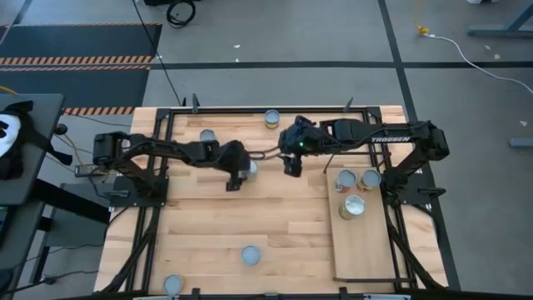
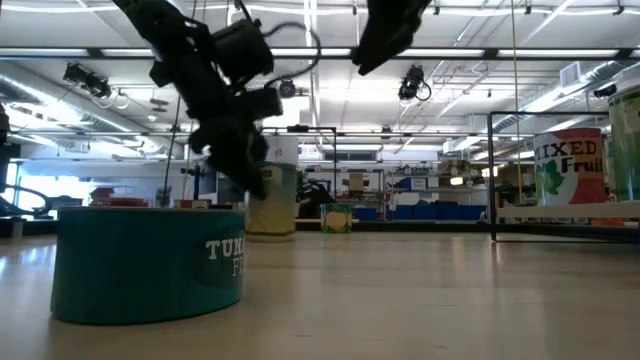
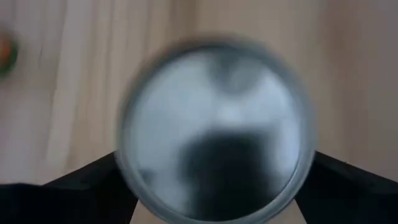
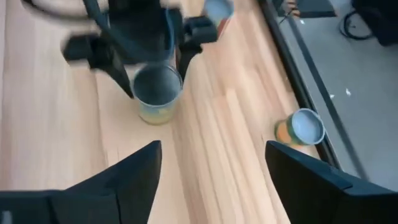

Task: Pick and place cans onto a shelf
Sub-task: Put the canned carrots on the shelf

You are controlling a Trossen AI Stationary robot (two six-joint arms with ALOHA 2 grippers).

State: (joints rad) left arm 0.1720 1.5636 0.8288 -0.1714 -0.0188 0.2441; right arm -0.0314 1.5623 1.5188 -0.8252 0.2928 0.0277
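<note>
A can with a silvery top and yellowish label (image 1: 249,167) stands upright on the planked table near its middle. My left gripper (image 1: 240,175) is open and slants down over it, one finger on each side of the can (image 3: 214,124); the right wrist view shows the same can (image 4: 155,93). My right gripper (image 1: 291,167) hangs open just to the can's right, higher up, with nothing between its fingers (image 4: 211,180). The shelf (image 1: 366,258), a pale board, lies at the table's right and carries three cans (image 1: 353,205). My left gripper has its two fingers (image 3: 81,186) on opposite sides of the can's wall, coming slanting from above and from the table's left. The can stands upright on the table. Whether the fingers touch the wall, I cannot tell.
Other cans stand loose: one at the far edge (image 1: 271,117), one far left of centre (image 1: 206,135), one near the middle front (image 1: 251,254), one at the front left corner (image 1: 172,284). A teal tuna can (image 2: 150,265) fills the low view's foreground.
</note>
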